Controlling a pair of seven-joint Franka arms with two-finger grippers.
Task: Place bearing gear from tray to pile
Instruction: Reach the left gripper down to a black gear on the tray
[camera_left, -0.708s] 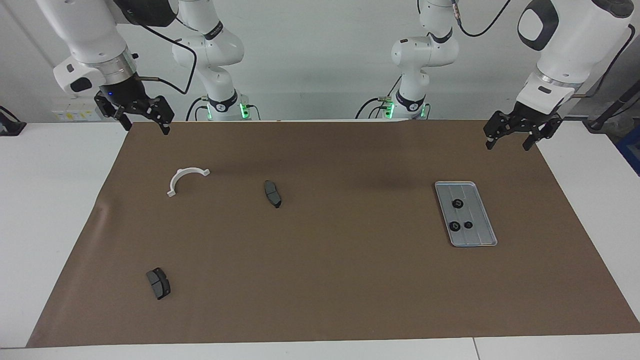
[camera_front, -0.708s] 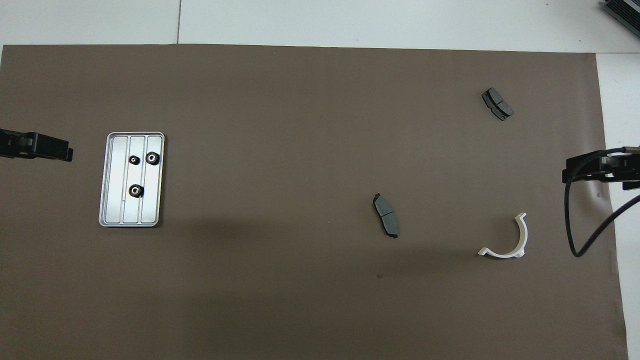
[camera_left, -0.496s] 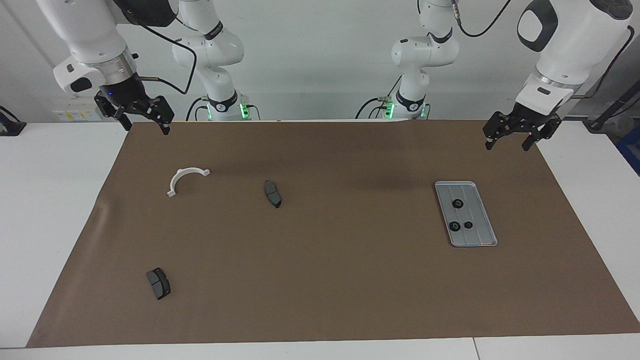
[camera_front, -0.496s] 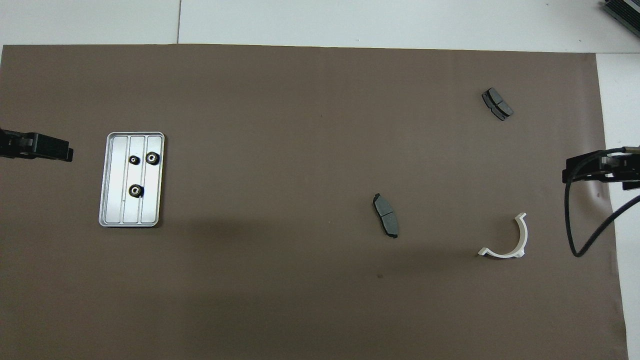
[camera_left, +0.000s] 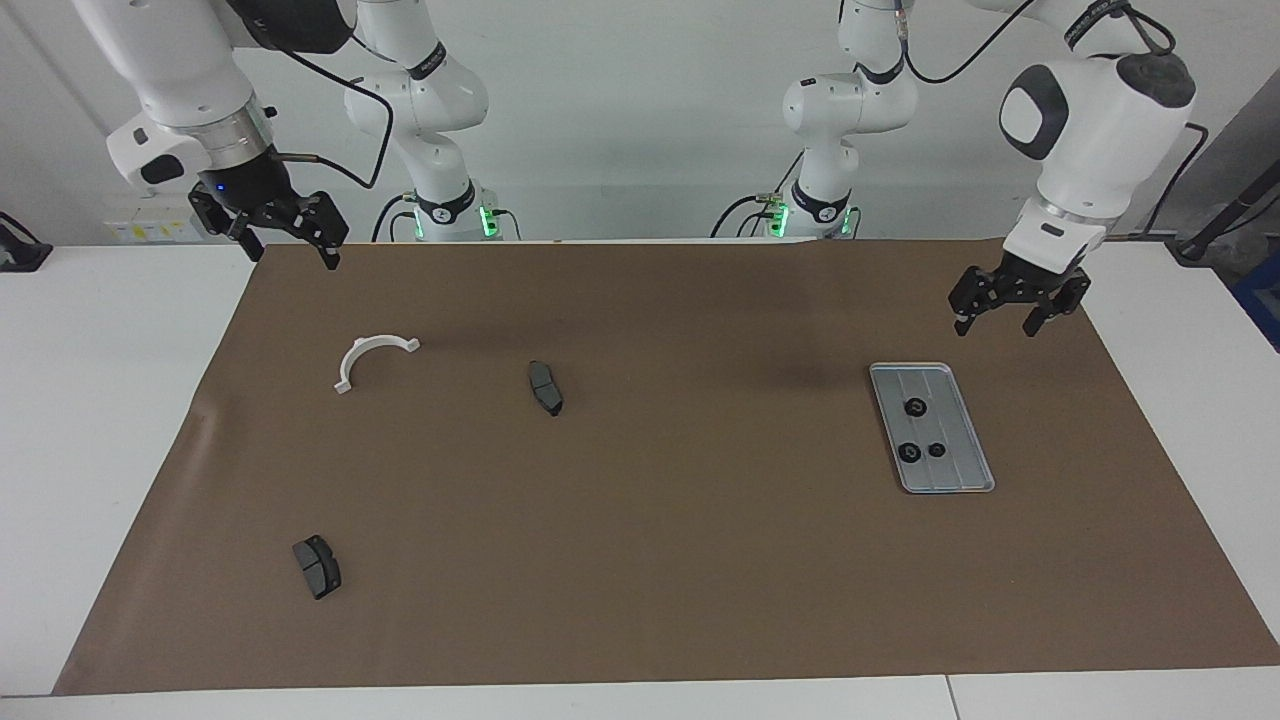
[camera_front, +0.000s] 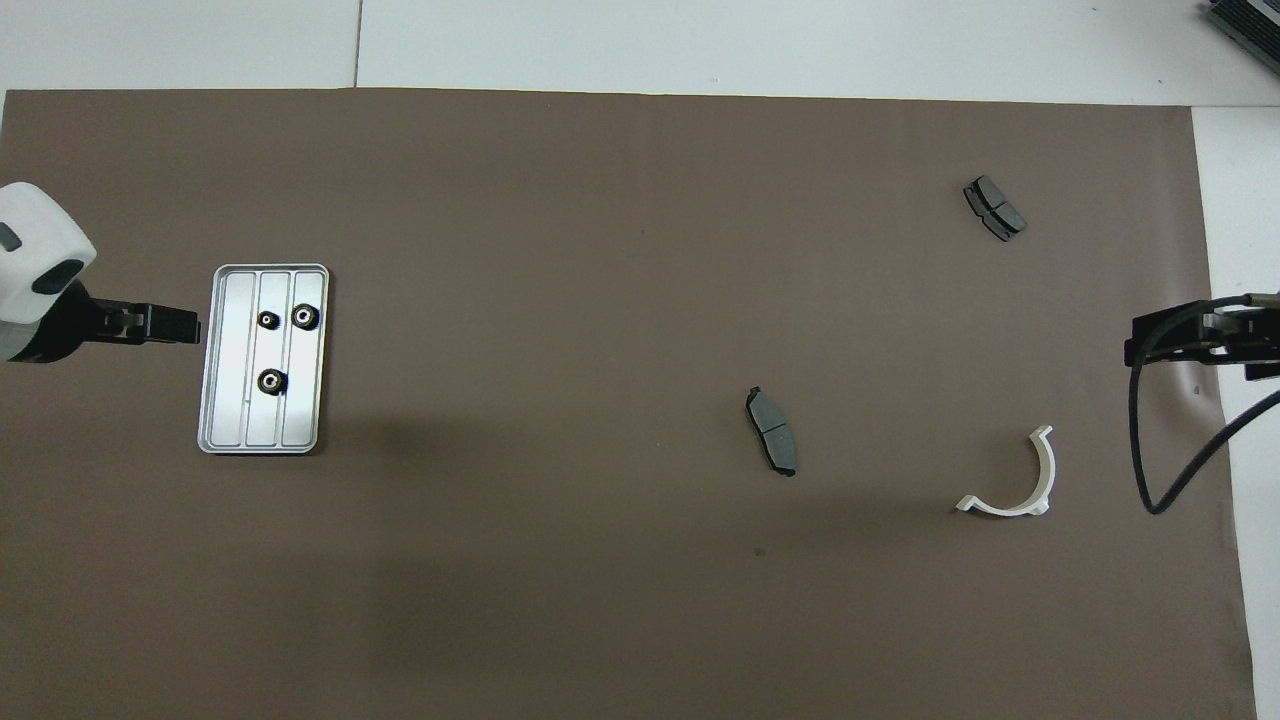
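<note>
Tray (camera_left: 932, 427): lies flat on the brown mat (camera_left: 640, 560) at the left arm's end of the table; its long axis and ribs run from nearer the robots to farther from them, slightly slanted in the facing view.
Gears: three small black ones sit in the tray. One gear (camera_left: 915, 407) lies toward the end nearer the robots; a pair (one larger (camera_left: 910, 453), one smaller (camera_left: 937, 450)) lies side by side past the middle, toward the farther end. Each lies flat, hole up.
Pile: scattered at the right arm's end. The white bracket (camera_left: 368, 358) lies nearest the robots, its open side turned away from them. One pad (camera_left: 545, 387) lies toward the table's middle, long axis roughly near-to-far. Another pad (camera_left: 317, 566) lies farthest from the robots.
Left gripper (camera_left: 994, 319): up in the air, fingers spread and empty, over the mat just beside the tray (off its outer long side).
Right gripper (camera_left: 292, 251): spread and empty, waits over the mat's edge near the bracket.
</note>
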